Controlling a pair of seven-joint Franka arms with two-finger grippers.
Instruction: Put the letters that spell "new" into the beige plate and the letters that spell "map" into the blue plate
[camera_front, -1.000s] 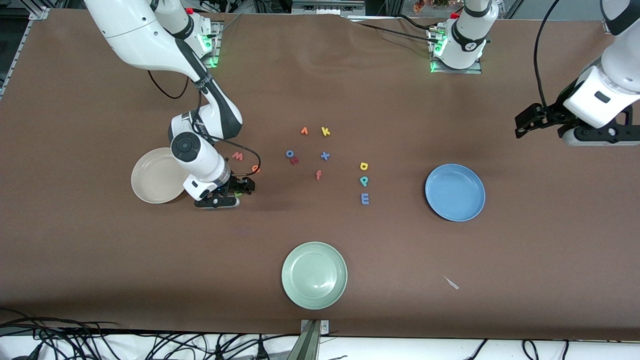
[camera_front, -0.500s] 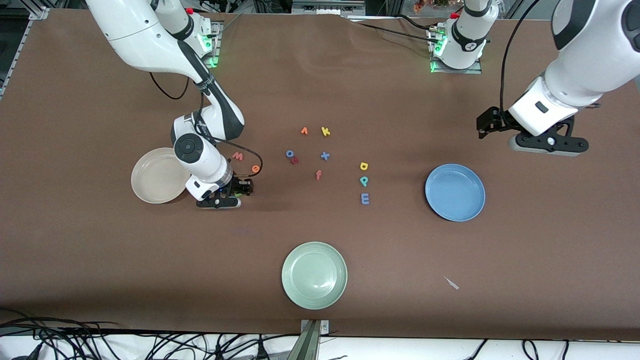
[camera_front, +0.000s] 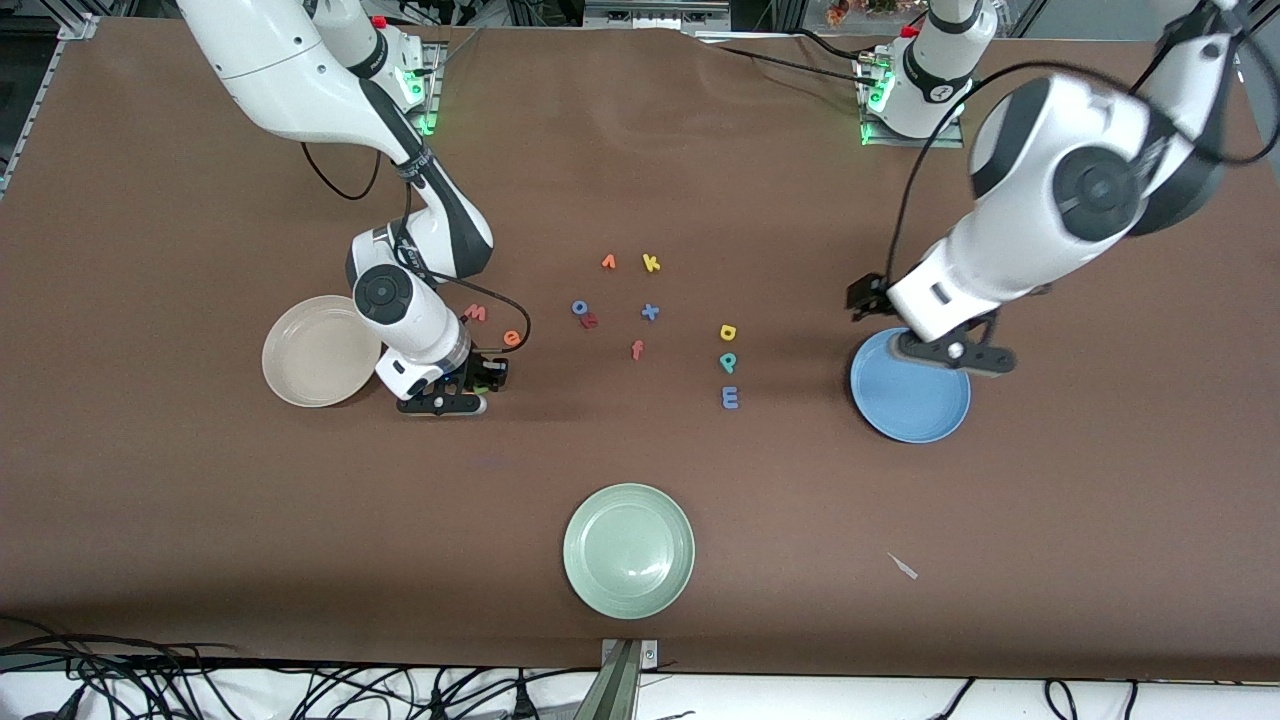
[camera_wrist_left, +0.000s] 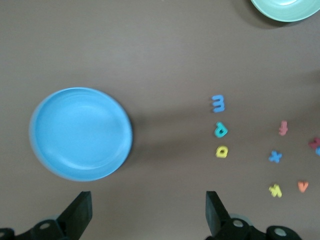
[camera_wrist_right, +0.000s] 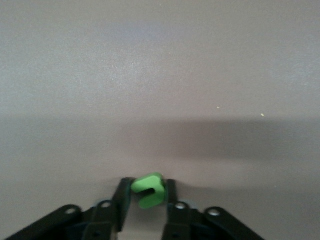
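Green n (camera_wrist_right: 148, 190) sits pinched in the right gripper (camera_front: 484, 380) beside the beige plate (camera_front: 305, 352), centre-left, while the left gripper (camera_wrist_left: 149, 214) gapes above the blue plate (camera_front: 925, 405).

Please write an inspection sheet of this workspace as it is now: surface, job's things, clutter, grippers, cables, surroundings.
Surface: brown table, a small pale scrap on it.
Job's things: round beige plate and round blue plate hold nothing; pink-red foam w, orange foam e, yellow a, teal p, lavender m on the table.
Clutter: pale green plate; yellow k, blue o, orange f.
Grippers: right gripper shut on green foam n beside the beige plate; left gripper open, over the blue plate's edge.
Cables: black bundle at the table's front edge.
Surroundings: metal framing and lab equipment beyond the table's far edge.
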